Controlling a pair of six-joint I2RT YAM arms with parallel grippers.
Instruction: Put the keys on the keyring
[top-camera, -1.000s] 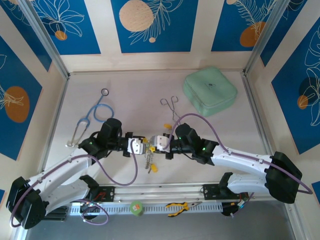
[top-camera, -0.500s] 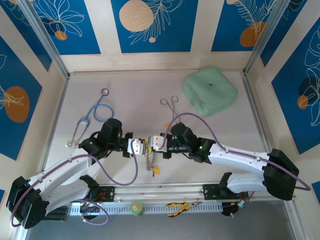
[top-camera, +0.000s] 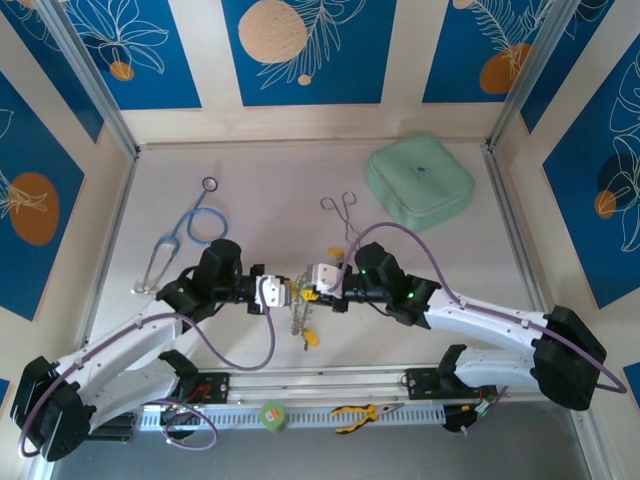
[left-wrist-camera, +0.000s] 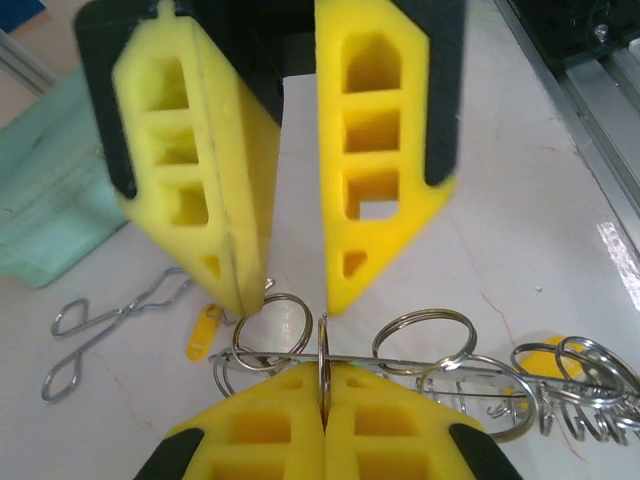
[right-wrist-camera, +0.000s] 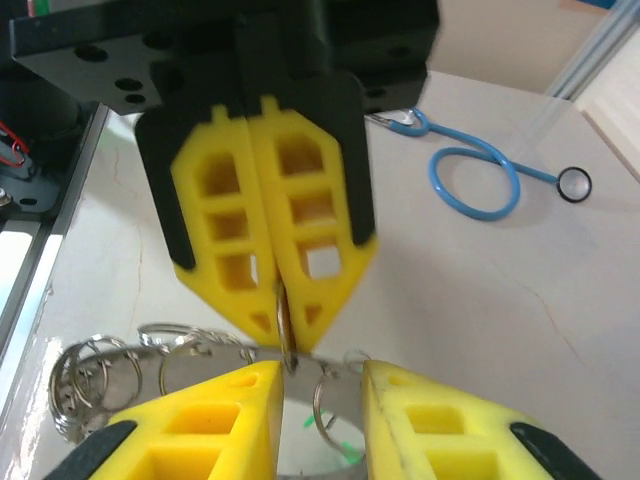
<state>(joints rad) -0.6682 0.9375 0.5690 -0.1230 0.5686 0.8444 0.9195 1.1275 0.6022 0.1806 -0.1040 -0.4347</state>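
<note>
The keyring (top-camera: 298, 315) is a silvery band fringed with small split rings and dangles between the two arms. My left gripper (top-camera: 283, 292) is shut on one thin split ring of it, which stands edge-on between the yellow pads (left-wrist-camera: 270, 430). In the left wrist view that gripper (left-wrist-camera: 323, 380) has the keyring (left-wrist-camera: 480, 365) stretched to the right. My right gripper (top-camera: 318, 278) faces it, open, its jaws on either side of the band (right-wrist-camera: 320, 375). One yellow key (top-camera: 311, 339) sits at the ring's low end. Another yellow key (top-camera: 333, 252) lies on the table (left-wrist-camera: 205, 330).
Silver forceps (top-camera: 342, 212) lie just behind the grippers. A blue-tubed stethoscope (top-camera: 185, 235) lies at the left and a mint green pouch (top-camera: 419, 182) at the back right. Yellow-handled pliers (top-camera: 355, 412) rest on the front rail.
My left gripper has closed onto a split ring of the keyring. My right gripper has opened and let go, and the keyring now hangs from the left gripper.
</note>
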